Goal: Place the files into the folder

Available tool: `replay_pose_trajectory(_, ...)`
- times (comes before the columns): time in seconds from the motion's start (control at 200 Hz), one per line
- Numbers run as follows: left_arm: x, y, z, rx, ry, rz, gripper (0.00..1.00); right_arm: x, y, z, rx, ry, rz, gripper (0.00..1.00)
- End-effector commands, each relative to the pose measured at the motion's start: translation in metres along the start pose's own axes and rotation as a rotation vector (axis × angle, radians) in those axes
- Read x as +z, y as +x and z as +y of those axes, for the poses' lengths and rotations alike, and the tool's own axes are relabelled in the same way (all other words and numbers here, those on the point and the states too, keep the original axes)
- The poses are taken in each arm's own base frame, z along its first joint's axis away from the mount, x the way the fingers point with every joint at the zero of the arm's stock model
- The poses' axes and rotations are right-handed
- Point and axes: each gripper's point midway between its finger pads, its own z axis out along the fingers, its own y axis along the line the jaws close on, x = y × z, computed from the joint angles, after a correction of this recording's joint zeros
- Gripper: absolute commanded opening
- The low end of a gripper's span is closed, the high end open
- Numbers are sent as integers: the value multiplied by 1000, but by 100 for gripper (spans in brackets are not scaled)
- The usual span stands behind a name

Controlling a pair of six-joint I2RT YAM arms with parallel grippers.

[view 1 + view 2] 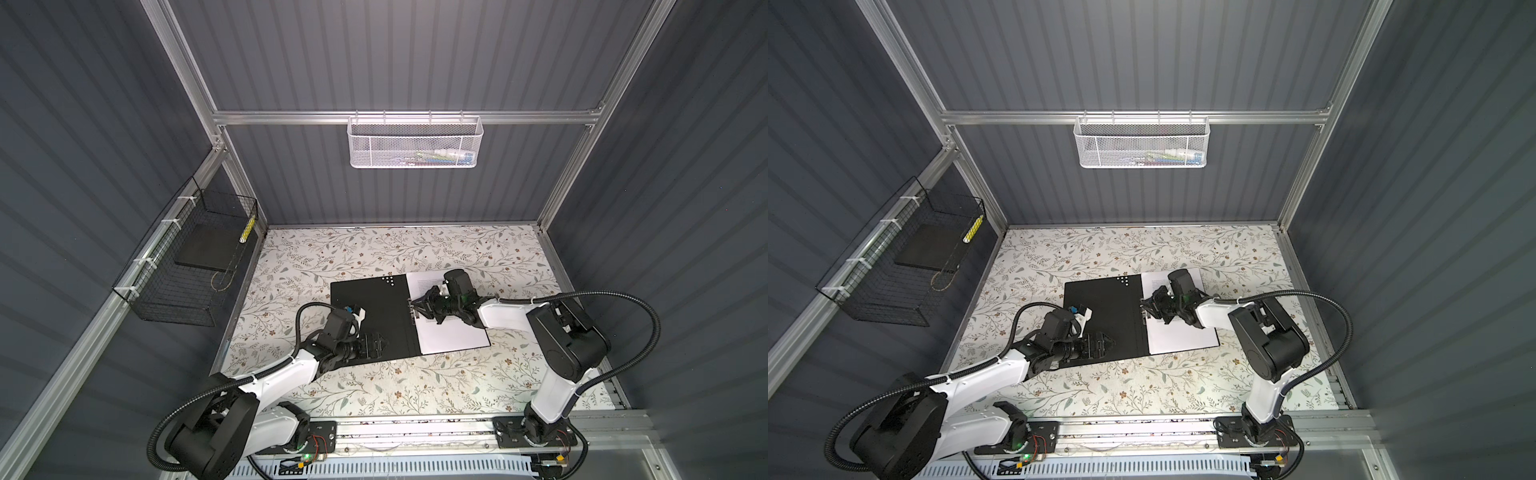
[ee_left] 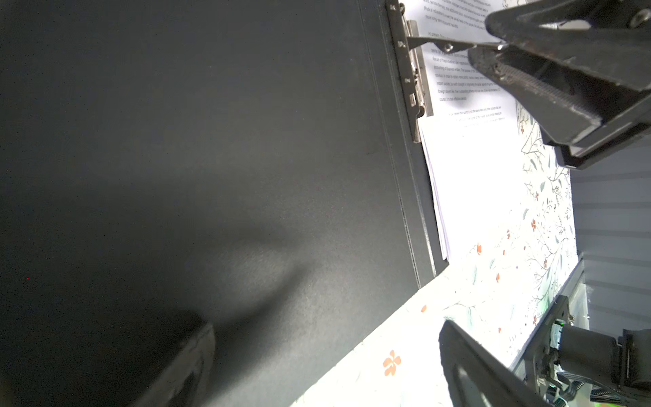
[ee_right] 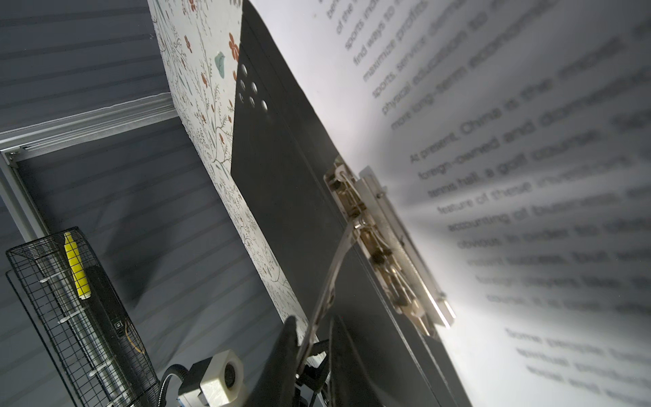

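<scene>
Files (image 1: pixel 1183 337) inside open folder (image 1: pixel 1105 302)

The table (image 1: pixel 332 249) (image 1: pixel 1059 249) has a pale covering printed with leafy twigs and small brown flowers, and grey walls stand on three sides of it. One thing lies directly on it, near the middle in both top views: the folder (image 1: pixel 370 307) (image 1: pixel 1104 307), opened flat with its black inside up and turned slightly askew to the table's edges. The white printed sheets (image 1: pixel 457 336) (image 1: pixel 1183 338) rest on the folder's right half, not on the covering itself.
</scene>
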Motion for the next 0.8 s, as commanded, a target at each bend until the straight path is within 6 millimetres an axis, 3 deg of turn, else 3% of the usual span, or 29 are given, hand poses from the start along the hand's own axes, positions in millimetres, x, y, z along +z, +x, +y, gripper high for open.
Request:
replay_pose_trajectory(0.0,3,16,11,-20,-28,53,100,2,0,-6,9,11,11,18)
replay_pose_trajectory(0.795,12,23,24,-40,-74,86,100,4,9,-6,4,-9,44,12)
